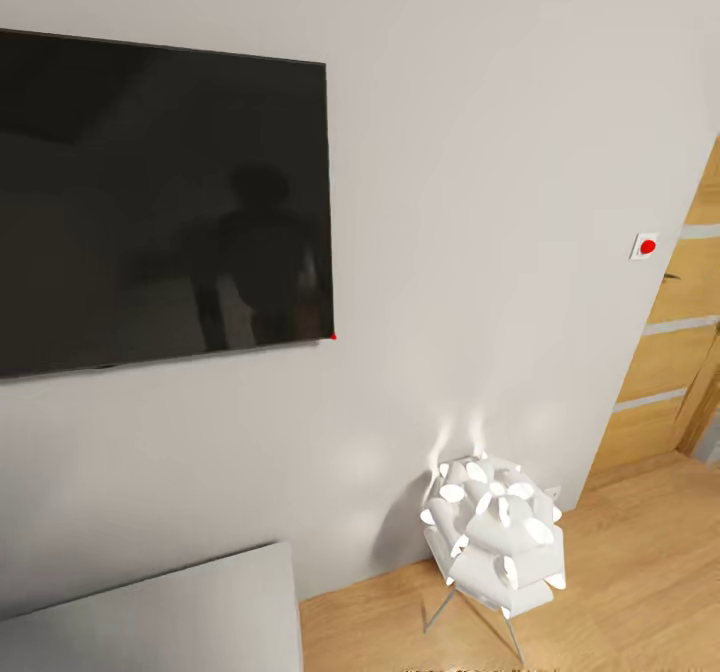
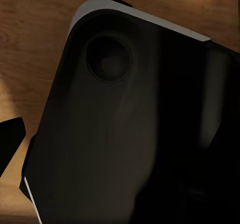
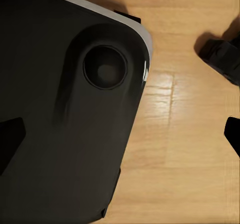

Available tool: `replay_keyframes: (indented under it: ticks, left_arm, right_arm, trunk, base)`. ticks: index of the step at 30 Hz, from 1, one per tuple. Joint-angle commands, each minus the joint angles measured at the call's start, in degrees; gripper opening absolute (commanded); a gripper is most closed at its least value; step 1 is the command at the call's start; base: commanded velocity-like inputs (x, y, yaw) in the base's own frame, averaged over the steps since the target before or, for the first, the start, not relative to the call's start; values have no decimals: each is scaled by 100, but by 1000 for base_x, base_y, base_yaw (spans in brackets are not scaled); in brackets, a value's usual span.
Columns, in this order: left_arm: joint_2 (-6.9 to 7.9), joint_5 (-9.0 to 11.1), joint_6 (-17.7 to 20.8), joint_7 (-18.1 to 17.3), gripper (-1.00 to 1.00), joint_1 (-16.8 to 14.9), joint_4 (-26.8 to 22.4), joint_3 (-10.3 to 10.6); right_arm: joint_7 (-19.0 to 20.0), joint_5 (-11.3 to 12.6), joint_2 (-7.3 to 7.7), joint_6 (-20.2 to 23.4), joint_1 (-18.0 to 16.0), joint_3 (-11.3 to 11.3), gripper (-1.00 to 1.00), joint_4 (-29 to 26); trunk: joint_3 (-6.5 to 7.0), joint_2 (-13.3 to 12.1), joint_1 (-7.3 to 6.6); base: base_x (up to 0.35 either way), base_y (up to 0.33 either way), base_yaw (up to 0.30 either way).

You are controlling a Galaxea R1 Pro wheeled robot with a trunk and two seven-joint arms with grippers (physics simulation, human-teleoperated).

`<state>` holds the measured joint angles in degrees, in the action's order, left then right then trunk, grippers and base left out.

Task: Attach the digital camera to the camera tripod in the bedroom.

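Facing a grey wall, the head view shows a dark television (image 1: 160,202); right of it sit a red-dotted wall switch (image 1: 646,246) and a wooden door (image 1: 685,352), below them a white floor lamp (image 1: 495,534). Both wrist views look down on the robot's black base (image 2: 125,134) over the wood floor (image 3: 190,134). Dark finger tips sit at the edges; whether either hand is apart cannot be told. With camera and tripod unseen, the task looks unstarted.

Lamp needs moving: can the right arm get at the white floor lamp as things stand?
Probably not yet. The right gripper hangs facing the wood floor beside the robot's dark base, while the white floor lamp stands ahead by the wall. Nothing blocks it; the arm would need raising.
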<state>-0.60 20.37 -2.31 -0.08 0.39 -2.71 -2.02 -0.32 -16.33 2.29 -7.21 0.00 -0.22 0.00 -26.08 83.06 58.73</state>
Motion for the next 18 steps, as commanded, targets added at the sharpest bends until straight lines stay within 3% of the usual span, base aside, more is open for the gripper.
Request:
replay_keyframes:
  ticks: [1,18]
  left_arm:
    - [-1,19,-7,-1,100,4,-10,-18]
    - [12,72,1,-1,100,4,-2,-47]
  right_arm:
    - [-3,-29,1,-17,0,-5,100,0]
    - [-11,-23,0,-13,0,-13,100,0]
  trunk:
    - [-3,2,0]
    - [-3,2,0]
  base:
    - [-1,3,-246]
    - [0,1,-245]
